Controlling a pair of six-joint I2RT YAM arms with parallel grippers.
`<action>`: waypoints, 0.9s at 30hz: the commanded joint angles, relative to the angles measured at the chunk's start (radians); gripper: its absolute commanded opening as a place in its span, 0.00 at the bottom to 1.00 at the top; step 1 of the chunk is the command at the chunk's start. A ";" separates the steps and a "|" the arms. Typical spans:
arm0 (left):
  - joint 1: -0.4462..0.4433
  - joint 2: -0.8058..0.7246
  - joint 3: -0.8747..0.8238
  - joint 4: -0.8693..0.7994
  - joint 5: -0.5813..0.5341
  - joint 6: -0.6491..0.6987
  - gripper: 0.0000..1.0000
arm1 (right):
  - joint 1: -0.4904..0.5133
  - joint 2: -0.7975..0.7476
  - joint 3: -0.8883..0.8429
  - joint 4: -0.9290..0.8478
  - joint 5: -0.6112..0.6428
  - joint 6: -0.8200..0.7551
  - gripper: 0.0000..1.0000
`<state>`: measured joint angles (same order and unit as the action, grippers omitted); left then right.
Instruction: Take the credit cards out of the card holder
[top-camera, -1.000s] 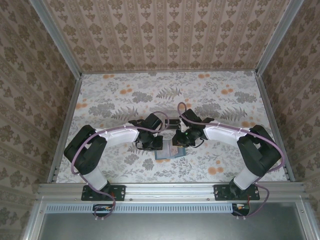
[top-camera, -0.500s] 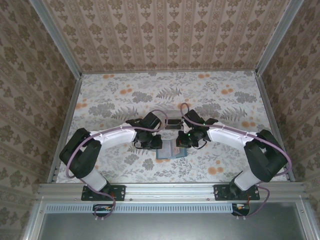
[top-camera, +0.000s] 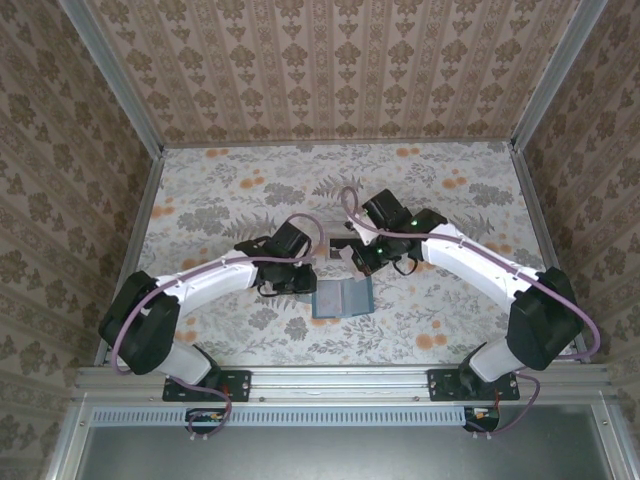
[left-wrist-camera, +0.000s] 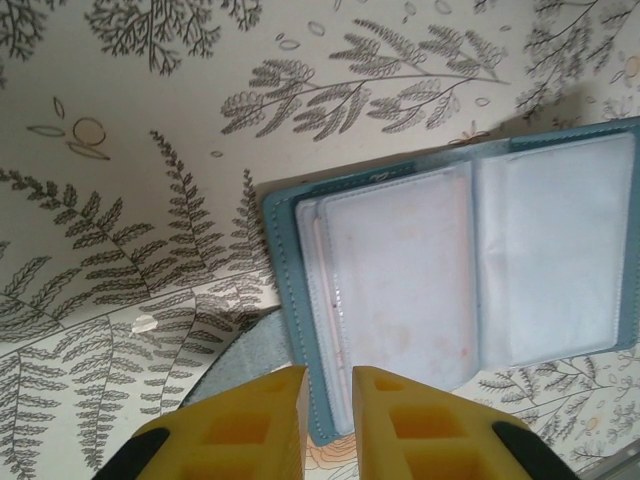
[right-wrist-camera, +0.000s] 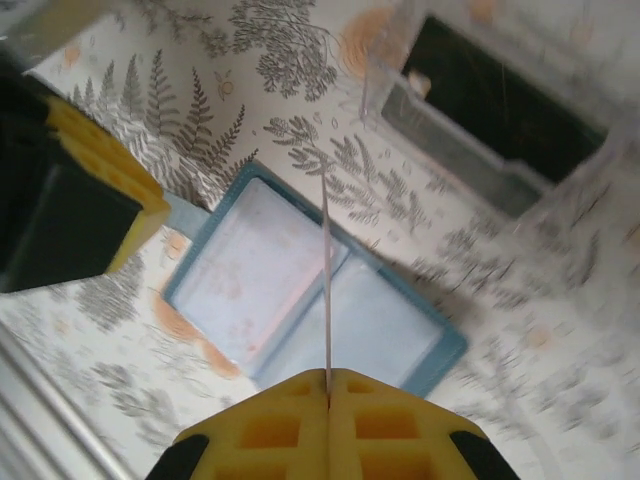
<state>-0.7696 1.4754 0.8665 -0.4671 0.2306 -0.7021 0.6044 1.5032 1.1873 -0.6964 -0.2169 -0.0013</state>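
Note:
The teal card holder lies open on the floral table, its clear sleeves up. A pale pinkish card still sits in the left panel of the holder. My left gripper hovers over that panel's near left corner, open by a narrow gap with the teal edge showing between the jaws. My right gripper is shut on a thin pale card, seen edge-on, held above the holder. From above, the right gripper is just beyond the holder and the left gripper is beside its left edge.
A clear plastic box stands just behind the holder, between the two wrists; a dark card lies inside it. The left gripper's yellow finger is at the holder's left. Patterned walls enclose the table.
My right gripper has lifted off the holder and moved away toward the clear box with a pale card in it. The left gripper shifted slightly left, staying at the holder's edge.

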 joint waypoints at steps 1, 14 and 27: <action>0.007 -0.015 -0.018 -0.005 -0.016 0.003 0.21 | -0.005 0.040 0.064 -0.074 0.112 -0.409 0.00; 0.017 -0.025 -0.046 -0.009 -0.018 -0.004 0.21 | -0.075 0.312 0.427 -0.222 0.124 -0.867 0.00; 0.030 -0.039 -0.063 -0.011 -0.023 -0.020 0.21 | -0.092 0.563 0.712 -0.380 0.087 -0.944 0.00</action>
<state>-0.7498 1.4681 0.8238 -0.4648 0.2203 -0.7063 0.5167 2.0293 1.8492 -0.9924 -0.0975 -0.9062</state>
